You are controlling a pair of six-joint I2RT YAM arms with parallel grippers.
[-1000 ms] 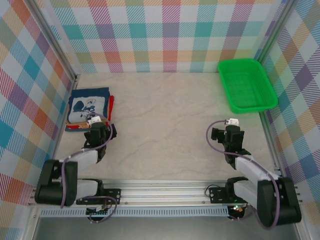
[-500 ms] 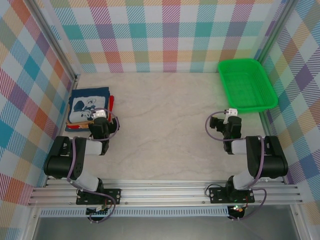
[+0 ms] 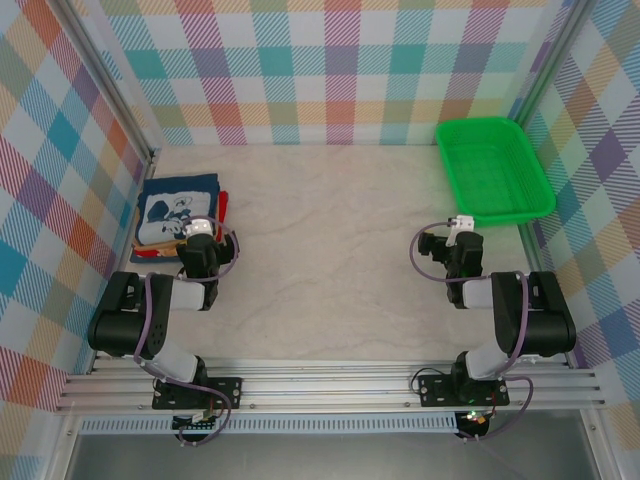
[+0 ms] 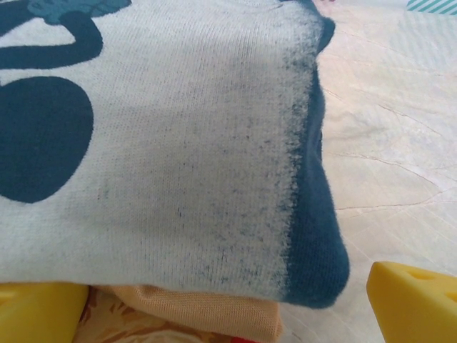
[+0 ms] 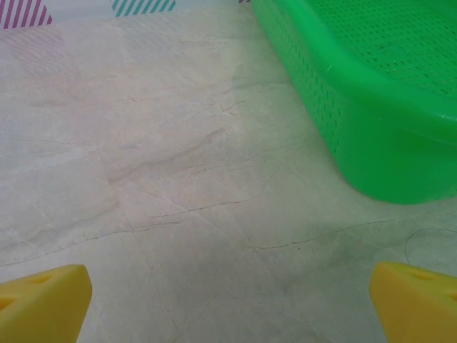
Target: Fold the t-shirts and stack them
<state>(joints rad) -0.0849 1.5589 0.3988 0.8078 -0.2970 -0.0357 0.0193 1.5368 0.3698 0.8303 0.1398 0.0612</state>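
Stack of t-shirts (image 3: 178,218): located at the far left of the table (image 3: 320,240), close against the left wall. The top item is the navy shirt (image 3: 172,208), white print facing up. A tan shirt (image 4: 203,316) lies directly beneath it, and a red shirt (image 3: 222,208) shows along the right side of the stack.

Orientation: from above the folded navy shirt looks nearly square, so I cannot give it a firm long axis. Its edges sit slightly askew to the table front. In my left wrist view its right edge runs away from me.

My left gripper (image 3: 200,232) is at the near right corner of the stack, fingers (image 4: 410,300) spread wide and holding nothing. I cannot tell whether they touch the cloth.

My right gripper (image 3: 461,230) is over bare table, fingers (image 5: 43,296) wide apart and empty, just short of the green basket (image 3: 495,170).
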